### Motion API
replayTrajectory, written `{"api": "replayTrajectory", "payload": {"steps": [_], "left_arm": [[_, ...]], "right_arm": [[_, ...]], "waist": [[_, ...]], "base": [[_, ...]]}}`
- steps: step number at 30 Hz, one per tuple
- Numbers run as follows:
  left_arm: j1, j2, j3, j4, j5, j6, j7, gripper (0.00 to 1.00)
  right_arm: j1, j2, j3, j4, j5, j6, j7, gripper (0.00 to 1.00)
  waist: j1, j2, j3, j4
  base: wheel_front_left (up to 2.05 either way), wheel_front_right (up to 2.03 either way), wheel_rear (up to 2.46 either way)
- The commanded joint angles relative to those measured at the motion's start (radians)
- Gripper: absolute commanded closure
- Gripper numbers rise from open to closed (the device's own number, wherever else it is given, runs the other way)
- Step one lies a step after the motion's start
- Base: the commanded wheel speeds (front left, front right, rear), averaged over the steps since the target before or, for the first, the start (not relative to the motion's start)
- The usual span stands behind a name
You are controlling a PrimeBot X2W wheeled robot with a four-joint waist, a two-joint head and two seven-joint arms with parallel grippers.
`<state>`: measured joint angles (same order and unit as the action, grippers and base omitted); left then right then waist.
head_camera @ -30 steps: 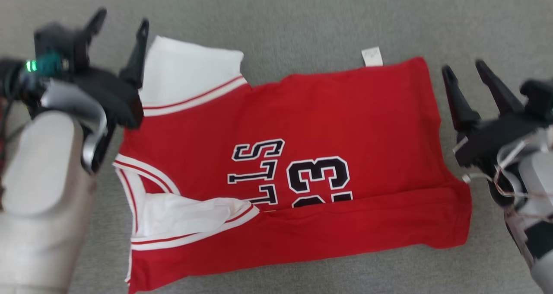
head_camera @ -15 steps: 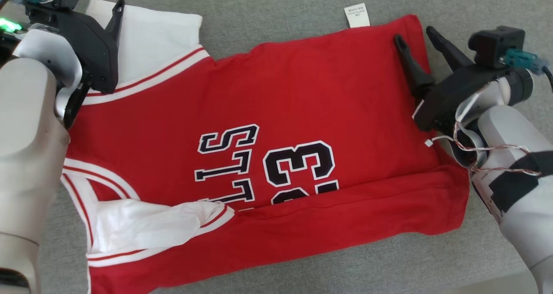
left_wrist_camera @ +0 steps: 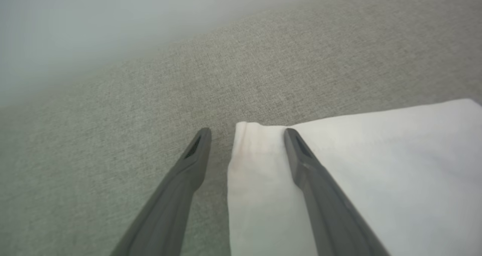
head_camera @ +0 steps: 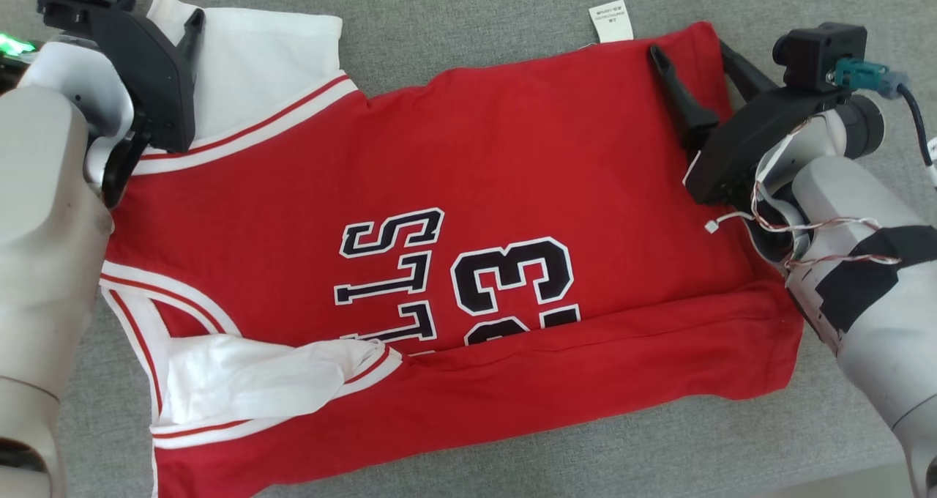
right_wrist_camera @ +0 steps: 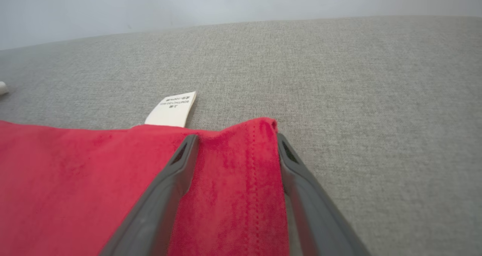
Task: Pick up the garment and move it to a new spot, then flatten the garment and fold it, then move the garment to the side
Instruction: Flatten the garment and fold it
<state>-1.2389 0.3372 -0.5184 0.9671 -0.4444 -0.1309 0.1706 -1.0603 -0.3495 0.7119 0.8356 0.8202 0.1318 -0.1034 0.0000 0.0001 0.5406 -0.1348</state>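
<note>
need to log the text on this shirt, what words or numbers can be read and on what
"LLS": sideways on the red jersey, further letters hidden under the fold.
"3": beside them, next digit cut off by the fold.
White tag: print too small to read.

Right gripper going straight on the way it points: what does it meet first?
Probably the hemmed corner of the red fabric jersey, between the open fingers of the right gripper; beyond, grey woven surface. Height unclear.

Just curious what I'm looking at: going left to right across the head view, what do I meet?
left end effector → white sleeve → black letters → number 23 → white label → right end effector
</note>
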Motion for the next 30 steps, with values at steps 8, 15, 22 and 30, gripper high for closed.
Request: {"api": "replayTrajectory", "payload": {"steps": [8, 15, 22, 30], "left_arm": [[-0.002, -0.020, -0.004, 0.021, -0.081, 0.003, -0.002, 1.00], [0.021, -0.028, -0.004, -0.005, -0.108, 0.002, -0.135, 1.00], [0.117, -0.014, -0.004, -0.102, -0.150, 0.002, -0.284, 1.00], [0.309, 0.004, 0.017, -0.323, -0.202, 0.026, -0.374, 1.00]], "right_arm": [[-0.064, 0.008, 0.040, 0.072, 0.044, -0.002, -0.034, 1.00], [-0.044, -0.004, 0.072, 0.092, 0.076, -0.002, -0.114, 1.00], [0.031, -0.054, 0.095, 0.058, 0.088, -0.002, -0.157, 1.00], [0.140, -0.123, -0.020, -0.063, 0.007, -0.002, -0.162, 1.00]], "waist": [[0.0000, -0.0001, 0.013, 0.010], [0.0000, -0.0001, -0.043, 0.022], [0.0000, -0.0001, -0.114, 0.052], [0.0000, -0.0001, -0.155, 0.098]], "base": [[0.00, 0.00, 0.00], [0.00, 0.00, 0.00], [0.00, 0.00, 0.00], [0.00, 0.00, 0.00]]}}
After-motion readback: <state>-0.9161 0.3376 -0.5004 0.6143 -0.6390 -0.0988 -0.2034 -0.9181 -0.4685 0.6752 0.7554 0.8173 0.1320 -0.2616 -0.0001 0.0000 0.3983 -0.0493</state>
